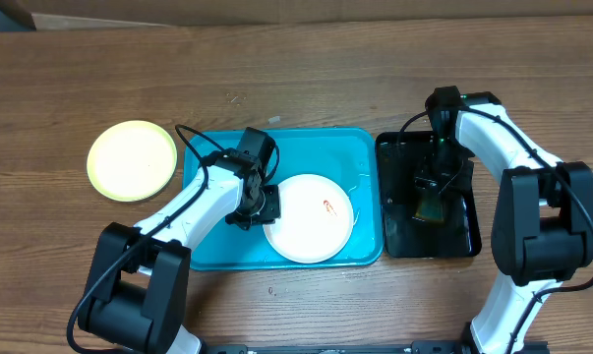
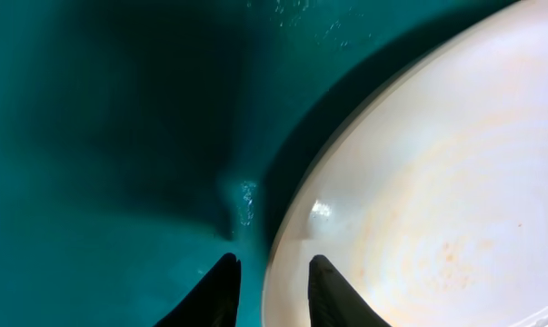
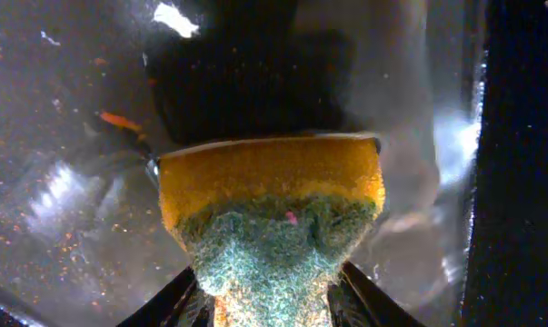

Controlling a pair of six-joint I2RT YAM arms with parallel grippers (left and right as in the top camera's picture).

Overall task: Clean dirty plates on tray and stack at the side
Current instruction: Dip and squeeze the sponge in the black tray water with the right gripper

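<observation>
Left hand [image 2: 274, 295] narrow, fingers [image 2: 221, 291] straddling the left rim of the white plate [image 1: 311, 221], one on the tray side and one over the plate. Likely there to pin or lift it; can't tell if it's actually clamped. Plate lies in the turquoise tray [image 1: 316, 152], red smear [image 1: 327, 205] not wiped yet. Right hand [image 3: 269, 304] pinches the sponge [image 3: 274, 200] over the wet black tray [image 1: 463, 241], probably loading it. Both tray rims sit between sponge and plate. Yellow-green plate [image 1: 132, 159] sits apart on the worktop [image 1: 306, 69], far left, looks like the stack spot.

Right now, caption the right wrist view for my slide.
Right gripper pinches a yellow sponge, green scouring pad toward the camera, over the wet black tray.
</observation>
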